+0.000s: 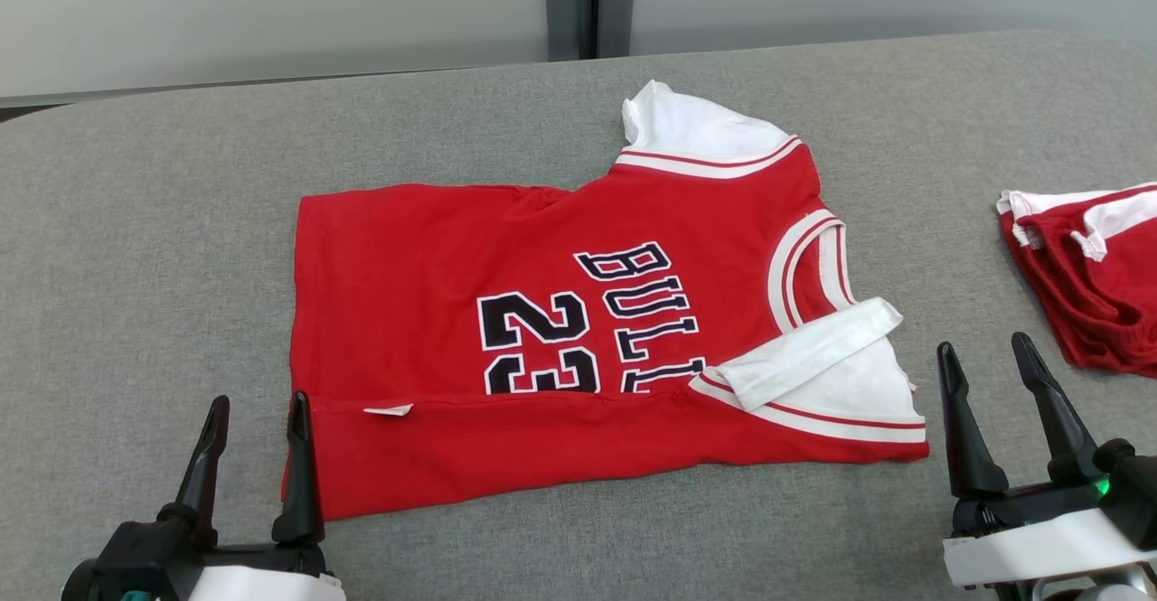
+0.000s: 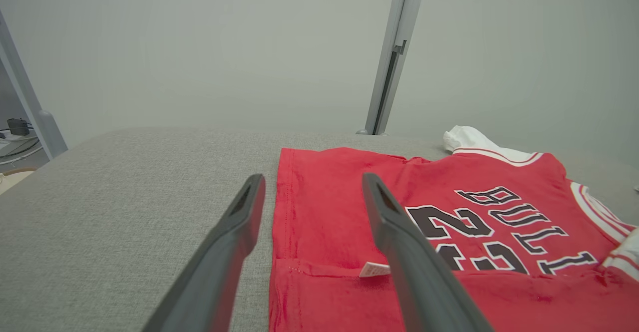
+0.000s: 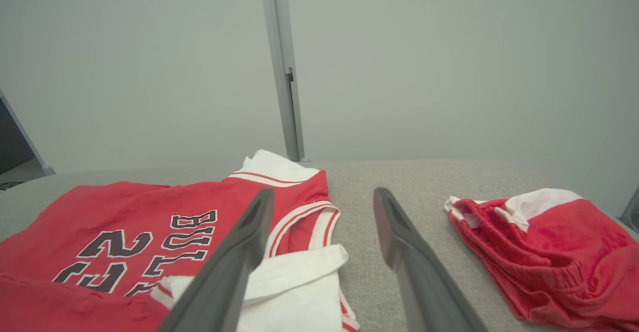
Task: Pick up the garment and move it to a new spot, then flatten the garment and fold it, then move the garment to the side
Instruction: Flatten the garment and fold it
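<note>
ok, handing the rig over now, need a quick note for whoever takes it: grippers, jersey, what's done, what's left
Left gripper: open, empty, astride the left edge of the jersey, near its front corner.
Right gripper: open, empty, over bare table just past the jersey's right end.
Jersey: flat mid-table, print up, near long edge folded over.
Done: placed, flattened, first fold.
Left: further folds, then move it aside.
Red shorts lie apart, far right.

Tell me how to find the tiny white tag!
On the grey table lies a big red jersey numbered 23. Along its fold line, near the left pincer, a tiny white tag pokes out. It's the only white bit at that plain red end.
</note>
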`<state>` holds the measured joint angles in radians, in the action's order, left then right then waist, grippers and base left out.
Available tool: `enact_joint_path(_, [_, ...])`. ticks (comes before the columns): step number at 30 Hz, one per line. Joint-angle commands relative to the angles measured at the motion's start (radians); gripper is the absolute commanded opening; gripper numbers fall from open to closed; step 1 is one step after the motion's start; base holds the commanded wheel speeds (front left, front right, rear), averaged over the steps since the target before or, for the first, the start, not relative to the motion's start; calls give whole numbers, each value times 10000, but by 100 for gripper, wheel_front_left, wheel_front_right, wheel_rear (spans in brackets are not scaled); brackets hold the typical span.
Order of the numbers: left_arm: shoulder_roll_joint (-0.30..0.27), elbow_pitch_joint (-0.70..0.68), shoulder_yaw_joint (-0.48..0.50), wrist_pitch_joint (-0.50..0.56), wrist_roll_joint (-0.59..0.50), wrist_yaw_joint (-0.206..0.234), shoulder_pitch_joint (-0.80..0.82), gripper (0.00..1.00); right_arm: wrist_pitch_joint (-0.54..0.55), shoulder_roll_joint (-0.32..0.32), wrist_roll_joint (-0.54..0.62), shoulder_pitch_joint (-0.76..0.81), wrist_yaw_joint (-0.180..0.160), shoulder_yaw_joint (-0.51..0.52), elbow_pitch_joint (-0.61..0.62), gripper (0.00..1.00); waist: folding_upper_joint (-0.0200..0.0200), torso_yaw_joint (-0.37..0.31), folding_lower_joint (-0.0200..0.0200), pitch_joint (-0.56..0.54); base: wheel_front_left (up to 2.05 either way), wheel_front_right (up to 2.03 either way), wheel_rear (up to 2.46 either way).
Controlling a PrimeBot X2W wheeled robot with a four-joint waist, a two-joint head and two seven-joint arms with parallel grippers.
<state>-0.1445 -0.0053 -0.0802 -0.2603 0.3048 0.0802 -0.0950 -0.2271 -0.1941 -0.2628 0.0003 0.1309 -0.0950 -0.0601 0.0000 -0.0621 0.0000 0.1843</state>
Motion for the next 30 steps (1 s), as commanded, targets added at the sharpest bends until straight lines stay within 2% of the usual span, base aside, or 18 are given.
enact_joint_path(1, [-75, 18, 27, -44, -63, -1, 102, 100, 18, -12, -85, 40, -5, 24, -2, 100, 0, 11, 0, 10, 0, 0, 0])
enact_joint_path(12, [-18, 759, -197, 673, 410, -214, 197, 100, 107, 45, -223, -50, -5, -177, -459, 100, 0, 50, 0, 340, 0, 0, 0])
enact_joint_path(18, [129, 2175, -278, 1277, 991, -485, 539, 100, 179, 38, -451, -363, -5, -367, -2281, 100, 0, 141, 0, 877, 0, 0, 0])
enact_joint_path(25, [170, 3058, -339, 1890, 1477, -718, 746, 100, 179, 85, -800, -1014, -5, -932, -4084, 100, 0, 176, 0, 987, 0, 0, 0])
enact_joint_path(26, [168, 3082, -352, 1908, 1516, -784, 749, 95, 185, 116, -867, -1065, -5, -992, -4238, 100, 0, 179, 0, 978, 0, 0, 0])
enact_joint_path(27, [146, 3128, -450, 2057, 1551, -886, 735, 46, 223, 132, -940, -1134, -5, -1092, -4400, 66, 0, 177, 0, 954, 0, 0, 0])
enact_joint_path(28, [146, 3128, -450, 2057, 1551, -886, 735, 46, 223, 132, -940, -1134, -5, -1092, -4400, 66, 0, 177, 0, 954, 0, 0, 0])
enact_joint_path(29, [178, 3106, -489, 2117, 1649, -963, 711, 0, 178, 133, -1015, -1187, -4, -1181, -4482, 37, 0, 182, 0, 924, 0, 0, 0])
enact_joint_path(30, [170, 2966, -538, 2138, 1586, -943, 661, 0, 120, 98, -1141, -1218, -10, -1267, -4632, 0, 0, 212, 0, 848, 0, 0, 0])
